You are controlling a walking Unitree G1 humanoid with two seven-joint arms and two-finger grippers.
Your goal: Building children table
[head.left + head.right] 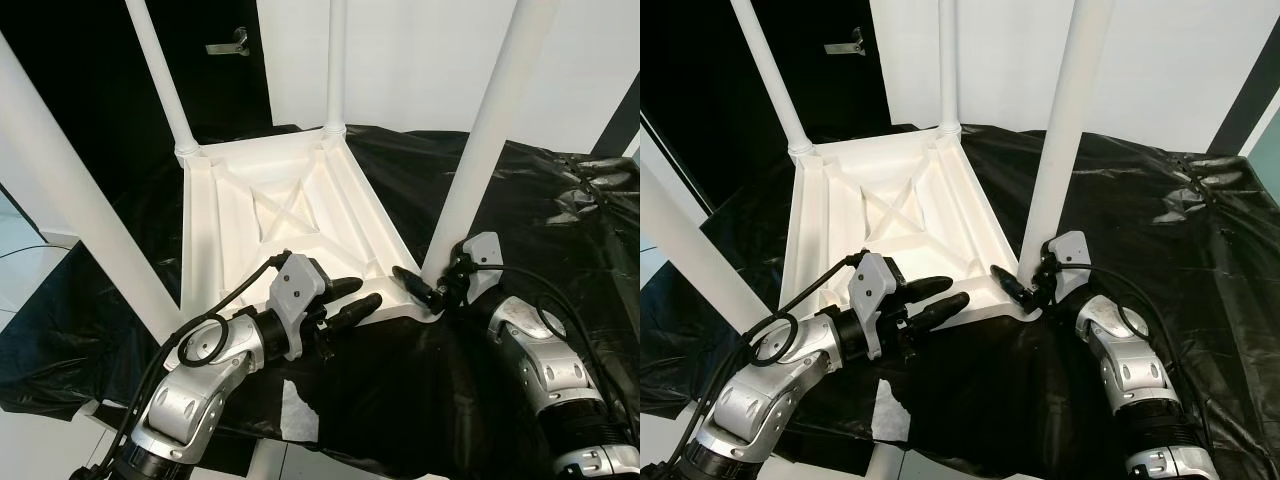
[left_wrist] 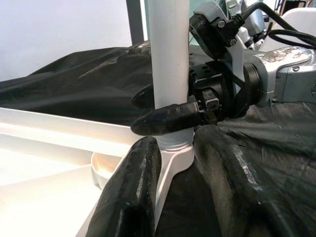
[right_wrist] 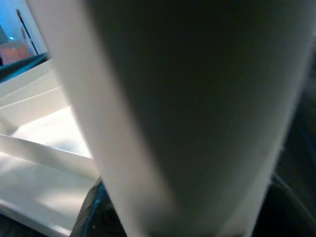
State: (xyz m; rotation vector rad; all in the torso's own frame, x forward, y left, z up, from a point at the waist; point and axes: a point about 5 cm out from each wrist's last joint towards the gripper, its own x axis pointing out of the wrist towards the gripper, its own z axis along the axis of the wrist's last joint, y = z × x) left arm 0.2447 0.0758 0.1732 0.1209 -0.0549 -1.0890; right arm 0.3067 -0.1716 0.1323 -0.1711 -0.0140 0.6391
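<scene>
1. A white plastic children's table top (image 1: 290, 220) lies upside down, ribbed underside facing up, on a black plastic sheet (image 1: 520, 230) spread over a raised surface.
2. Four white round table legs stand up from its corners: the far-left leg (image 1: 165, 75), the far-right leg (image 1: 336, 65), the near-left leg (image 1: 70, 200) and the near-right leg (image 1: 485, 130).
3. The right gripper (image 1: 428, 288) is at the foot of the near-right leg, where the leg meets its corner socket. Its two black fingers sit on either side of the leg, pinching it close to the base; one fingertip (image 2: 165, 120) crosses in front of the leg in the left wrist view.
4. The left gripper (image 1: 355, 296) lies low over the near edge of the table top, pointing toward that same corner. Its two black fingers (image 2: 129, 197) are spread apart with nothing between them, their tips just short of the socket.
5. Behind the table are a white wall (image 1: 420, 60) and a dark door with a metal handle (image 1: 228, 44).
</scene>
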